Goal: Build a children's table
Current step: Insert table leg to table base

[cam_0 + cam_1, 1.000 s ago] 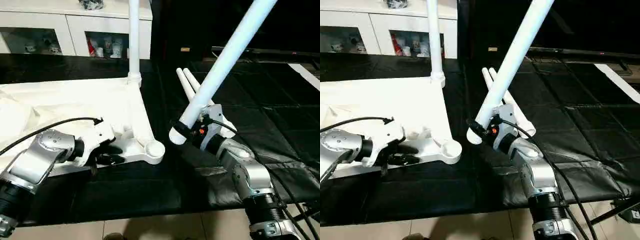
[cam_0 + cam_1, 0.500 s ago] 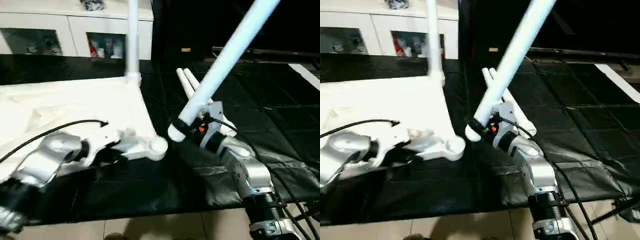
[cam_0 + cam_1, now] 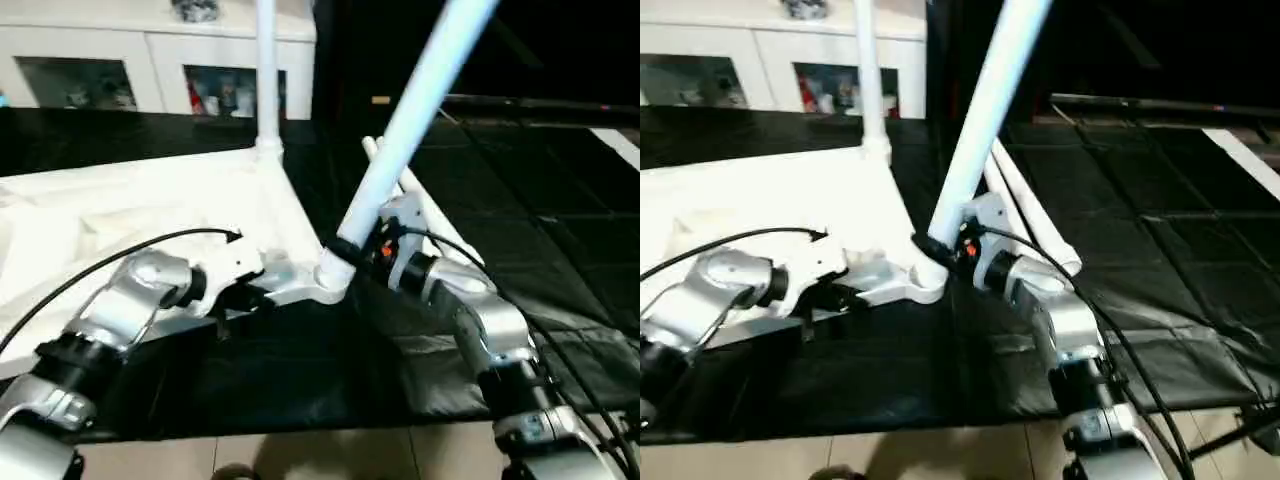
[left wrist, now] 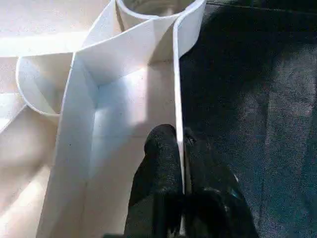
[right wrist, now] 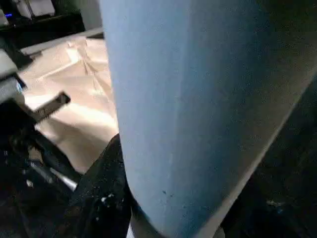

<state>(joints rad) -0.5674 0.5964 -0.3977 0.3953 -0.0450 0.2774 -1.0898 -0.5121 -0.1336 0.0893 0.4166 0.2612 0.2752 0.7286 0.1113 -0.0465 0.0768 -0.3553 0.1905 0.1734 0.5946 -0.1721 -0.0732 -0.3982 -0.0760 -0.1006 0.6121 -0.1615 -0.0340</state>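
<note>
Left eye view: the table top (image 3: 150,210) lies upside down on the black mat (image 3: 520,200), taking the left half of the frame, with its ribbed underside up. One leg (image 3: 266,70) is already seated upright in the far corner, at the upper centre. Two more legs (image 3: 1035,215) lie on the mat right of centre, partly hidden behind the arm.

The left gripper (image 4: 181,153) is closed narrowly on the thin outer wall of the table top, one finger on each side of the rim, as is seen in the left wrist view. The right gripper (image 3: 375,245) holds the fourth leg (image 3: 415,110) near its lower, thick end; the leg leans from the centre of the frame up to the upper right. Its lower end is at the near corner socket (image 3: 325,280), touching it or just above it; whether it has entered cannot be told.

The step in hand is judged to be the seating of this leg. To do it well, the leg should first be brought upright, in line with the socket, because a tilted end would probably jam on the socket's rim. The top should be kept pinned by the left gripper while the leg is pressed down, otherwise the light plastic may slide on the mat. The push should be given along the axis of the leg, and the grip opened only when the leg stands alone.
</note>
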